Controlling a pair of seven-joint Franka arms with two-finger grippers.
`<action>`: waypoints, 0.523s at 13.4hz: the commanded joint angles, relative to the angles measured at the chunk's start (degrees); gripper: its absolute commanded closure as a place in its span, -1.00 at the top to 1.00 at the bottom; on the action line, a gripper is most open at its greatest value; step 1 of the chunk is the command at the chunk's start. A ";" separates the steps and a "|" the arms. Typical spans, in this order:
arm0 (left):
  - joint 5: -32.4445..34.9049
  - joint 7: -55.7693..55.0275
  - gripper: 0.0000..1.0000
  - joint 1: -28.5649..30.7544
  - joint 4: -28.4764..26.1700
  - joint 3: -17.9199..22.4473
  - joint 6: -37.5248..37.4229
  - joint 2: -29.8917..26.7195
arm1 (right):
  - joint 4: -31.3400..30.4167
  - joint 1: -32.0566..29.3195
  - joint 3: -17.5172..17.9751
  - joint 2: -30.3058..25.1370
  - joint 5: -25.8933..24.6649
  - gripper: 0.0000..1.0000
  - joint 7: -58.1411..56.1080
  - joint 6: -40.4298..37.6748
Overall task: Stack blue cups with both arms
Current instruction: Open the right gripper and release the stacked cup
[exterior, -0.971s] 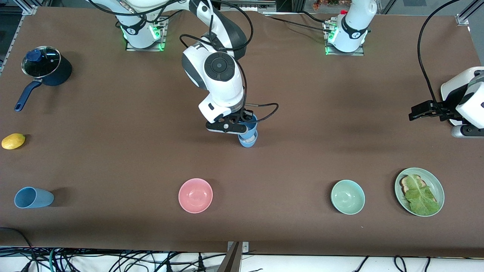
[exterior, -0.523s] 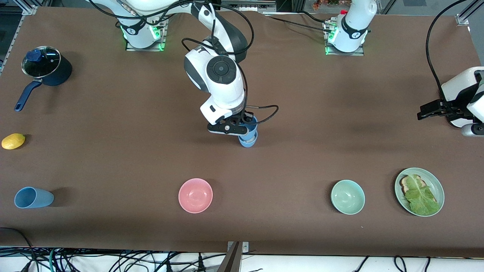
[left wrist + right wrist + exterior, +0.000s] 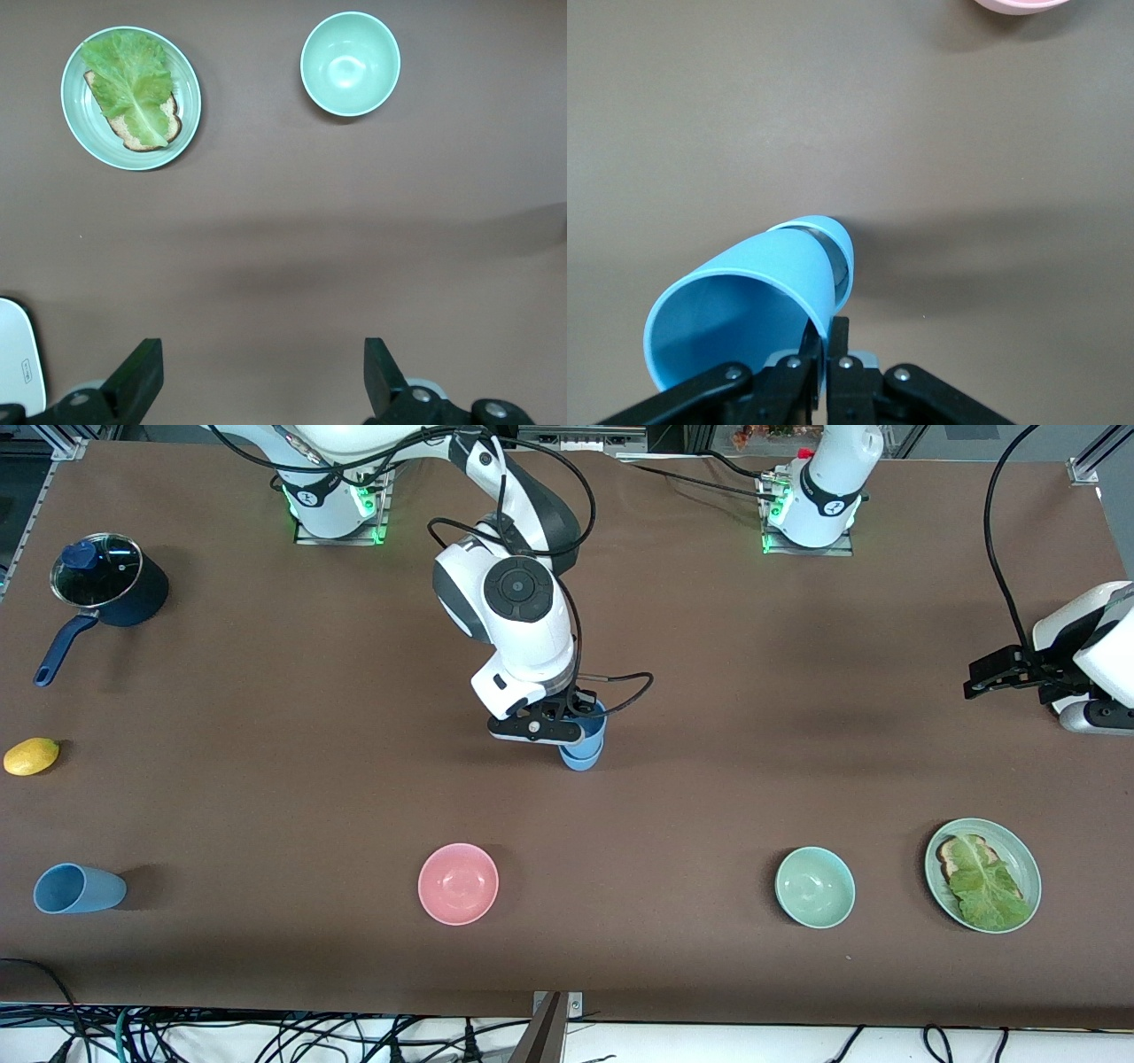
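Front view has the right gripper (image 3: 567,726) pretty much mid-tabletop, pinched shut on the rim of a blue cup (image 3: 592,722) that's sitting down into a second blue cup (image 3: 581,757) standing on the table. In the right wrist view the held cup's wall is clamped between the fingers (image 3: 815,359) and the lower cup's rim (image 3: 833,235) peeks out right under it, so the two axes look close to lined up, both roughly upright, maybe a slight tilt on the top one. I'd say that pair is basically nested and just needs letting go.

What matters next is the third blue cup (image 3: 78,888). It's lying on its side near the front edge at the right arm's end of the table, long axis running along that edge, mouth pointing toward the corner. That's well apart from the stack, and the right arm is clearly the nearer one.

Left gripper (image 3: 997,673) hangs over the left arm's end of the table, fingers (image 3: 137,381) spread wide, holding nothing, waiting.
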 commanded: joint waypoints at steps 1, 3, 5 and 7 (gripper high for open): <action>-0.75 -0.17 1.00 -0.94 -5.82 1.16 2.22 -4.63 | -0.74 -0.17 0.05 -0.30 -0.93 -0.93 0.25 0.90; -0.75 -0.17 1.00 -0.94 -7.94 1.07 3.28 -5.61 | -0.74 -0.17 0.05 -0.30 -0.93 -0.85 0.07 0.90; -0.75 -0.17 1.00 -0.94 -8.82 1.07 3.46 -6.13 | -0.66 -0.44 0.05 -0.56 -0.84 -0.24 -0.37 0.90; -0.75 -0.17 1.00 -1.12 -13.63 1.07 7.21 -9.28 | -0.66 -0.88 0.05 -1.09 -0.66 0.51 -0.46 0.81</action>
